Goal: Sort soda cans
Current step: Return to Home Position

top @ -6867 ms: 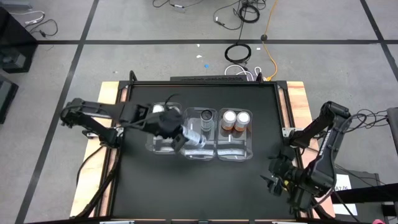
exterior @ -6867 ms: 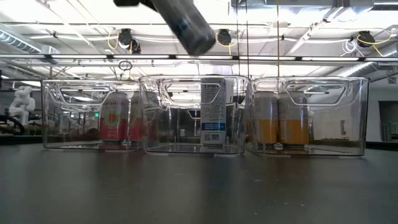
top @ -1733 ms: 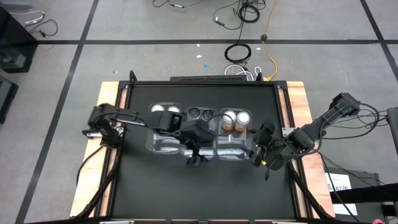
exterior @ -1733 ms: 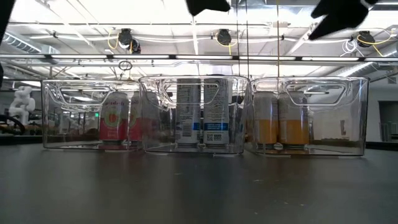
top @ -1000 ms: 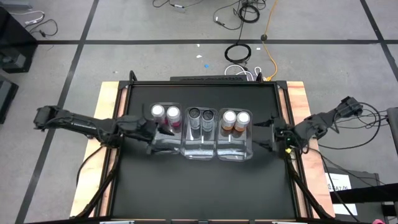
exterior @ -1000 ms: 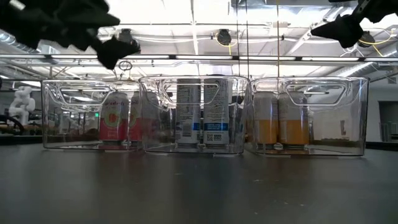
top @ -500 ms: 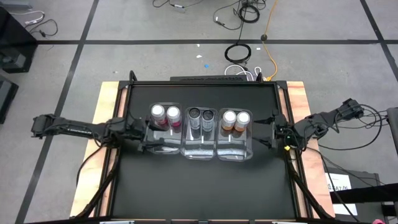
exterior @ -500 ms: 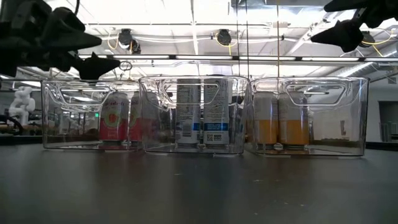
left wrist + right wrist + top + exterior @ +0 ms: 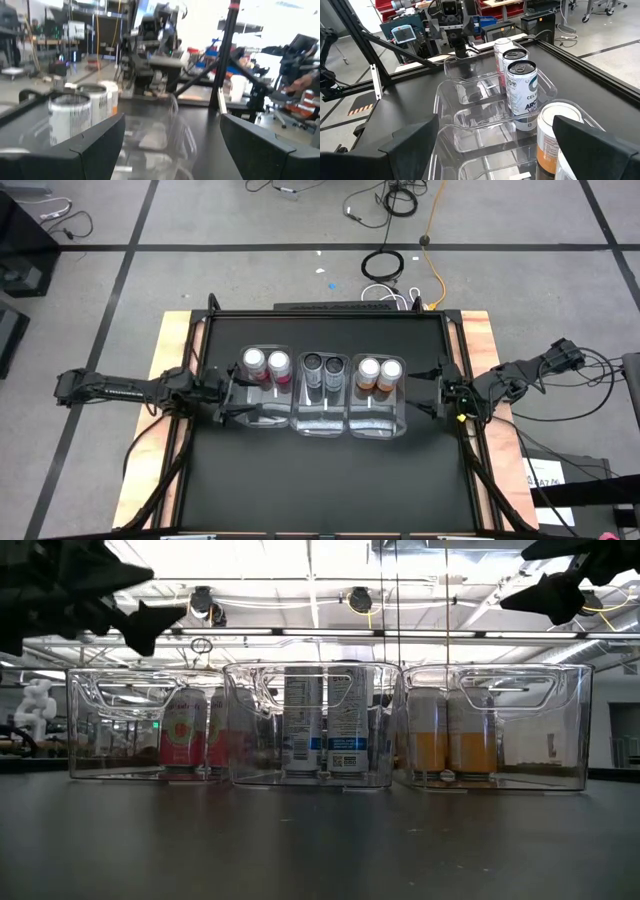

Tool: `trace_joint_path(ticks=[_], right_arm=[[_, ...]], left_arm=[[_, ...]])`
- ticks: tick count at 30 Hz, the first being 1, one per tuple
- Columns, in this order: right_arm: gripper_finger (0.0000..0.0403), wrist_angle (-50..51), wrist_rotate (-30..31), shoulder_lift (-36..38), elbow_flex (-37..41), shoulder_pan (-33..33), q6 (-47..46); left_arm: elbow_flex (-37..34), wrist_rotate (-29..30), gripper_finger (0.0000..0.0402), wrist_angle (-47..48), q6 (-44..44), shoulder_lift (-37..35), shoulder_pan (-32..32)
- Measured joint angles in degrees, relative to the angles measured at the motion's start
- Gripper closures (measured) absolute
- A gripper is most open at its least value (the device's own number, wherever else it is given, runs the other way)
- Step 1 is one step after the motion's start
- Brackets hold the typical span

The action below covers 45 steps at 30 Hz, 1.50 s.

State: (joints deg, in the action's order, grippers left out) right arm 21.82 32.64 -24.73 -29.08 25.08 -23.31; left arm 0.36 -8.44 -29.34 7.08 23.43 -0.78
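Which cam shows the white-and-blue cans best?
Low view: both white-and-blue cans stand upright side by side, labels facing. High shows their dark tops and pale sides; right wrist sees them overlapping; left wrist, can't tell.

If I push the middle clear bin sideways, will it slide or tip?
Probably slides rather than tips: the middle bin sits low and wide. Its two white-blue cans stand upright, so might topple. The orange-can bin close beside it would likely get shoved.

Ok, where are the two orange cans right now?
High view: the orange cans stand side by side in the right-hand clear bin, beside the middle bin holding the two white-and-blue cans.
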Motion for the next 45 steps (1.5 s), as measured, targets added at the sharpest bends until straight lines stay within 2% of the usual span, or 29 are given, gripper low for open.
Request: trace_joint_path(ticks=[9, 16, 29, 36, 45], right_arm=[[0.0019, -0.04, -4.13, 0.0, 0.0, 0.0, -0.02], [0.0019, -0.06, -4.26, 0.44, -0.02, 0.0, -0.04], [0.0019, 2.45, -5.02, 3.52, -0.11, 0.02, -2.93], [0.0019, 2.7, -6.03, 4.41, -0.11, 0.04, -2.09], [0.0019, 3.34, -5.99, 4.39, -0.11, 0.04, -1.07]], left_arm=[[-0.02, -0.09, 0.0065, 1.33, 1.5, -9.03, 0.0], [-0.03, 11.87, 0.0065, 10.68, 7.59, -14.85, 1.64], [-0.07, 16.93, 0.0065, 23.83, 4.38, -23.48, 8.61], [-0.07, 16.04, 0.0065, 27.21, -0.07, -23.43, 9.07], [-0.07, 15.01, 0.0065, 27.44, 0.01, -22.04, 9.07]])
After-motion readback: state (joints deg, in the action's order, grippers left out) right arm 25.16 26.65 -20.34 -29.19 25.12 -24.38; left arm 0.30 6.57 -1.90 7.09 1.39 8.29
